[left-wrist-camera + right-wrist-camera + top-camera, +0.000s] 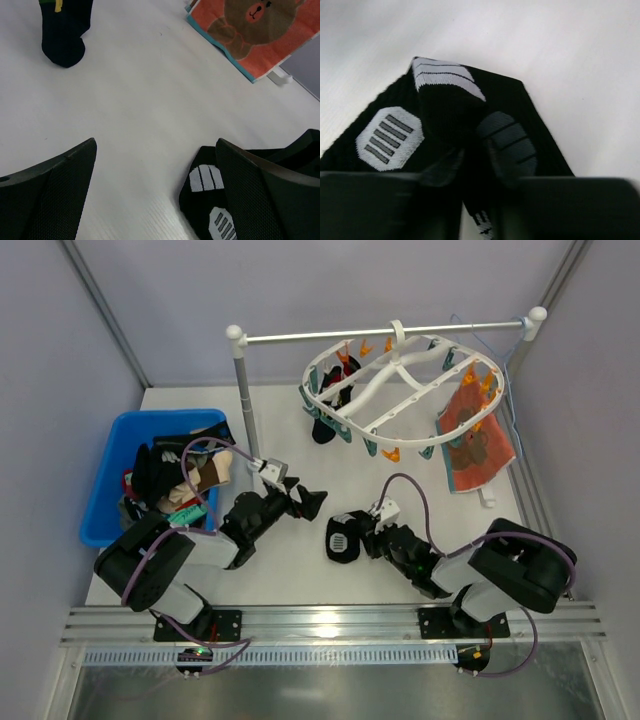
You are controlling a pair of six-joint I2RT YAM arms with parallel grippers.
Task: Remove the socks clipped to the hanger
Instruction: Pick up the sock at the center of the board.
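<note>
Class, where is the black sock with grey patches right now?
Top view: the black sock lies on the table, front centre, between the left hand and right hand.

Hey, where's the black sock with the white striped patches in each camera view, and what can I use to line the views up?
Top external: the black sock lies lower centre, on the white table.
Left wrist: the sock is at the bottom, right of centre.
Right wrist: the sock fills the middle.
Shared landmark: that white table, under the sock in all three.
</note>
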